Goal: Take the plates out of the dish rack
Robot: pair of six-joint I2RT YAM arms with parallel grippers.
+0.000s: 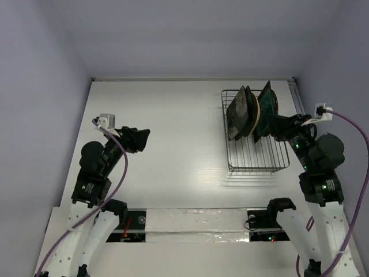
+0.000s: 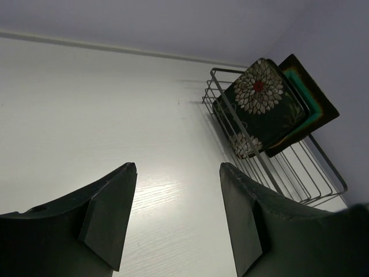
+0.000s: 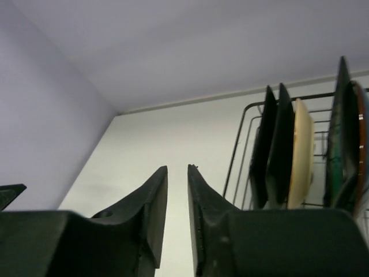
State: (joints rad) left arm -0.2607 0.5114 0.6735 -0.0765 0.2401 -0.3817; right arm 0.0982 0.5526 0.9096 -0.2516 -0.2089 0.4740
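The dish rack point(image 1: 258, 151) sits on the white table point(image 1: 167, 109), on my right side and toward the far wall. All five plates stand on edge, packed together at its far end, while the near half of the wire basket is bare. In order from the left they are the black flowered plate point(image 2: 262, 104), a second dark plate, the cream plate point(image 3: 301, 151), the dark square plate with the teal centre point(image 2: 310, 99) and the round plate point(image 3: 360, 153) on the outside.

My right gripper point(image 3: 177, 193) is up at the plates' near side, close by the teal-centred one. I cannot tell whether it touches. Its fingers stand only a narrow slit apart, with nothing between them.

My left gripper point(image 2: 176, 213) hangs over bare table well to the left of the rack. It is spread wide and holds nothing.
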